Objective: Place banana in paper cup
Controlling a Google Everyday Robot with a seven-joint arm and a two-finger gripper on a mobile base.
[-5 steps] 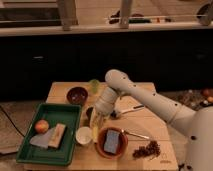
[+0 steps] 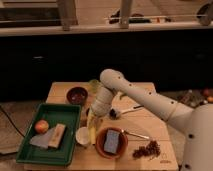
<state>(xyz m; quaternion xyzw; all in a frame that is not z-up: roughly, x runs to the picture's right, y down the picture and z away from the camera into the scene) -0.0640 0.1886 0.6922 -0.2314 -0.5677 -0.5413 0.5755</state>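
Nearest, the paper cup (image 2: 83, 136) stands on the tabletop (image 2: 145, 125). Just right of the cup the banana (image 2: 92, 131) hangs upright, its top clamped in the end effector (image 2: 95, 115), which sits above and right of the cup. Over the last half second it has scarcely shifted, so the banana is likely not yet over the cup's mouth. Behind the cup sits a dark brown bowl (image 2: 76, 94).

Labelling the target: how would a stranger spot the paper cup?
On the wooden table, find the green tray at left. Between its near right corner and the orange-brown bowl stands the paper cup, beside the banana under the gripper. It alone is small, short and white.
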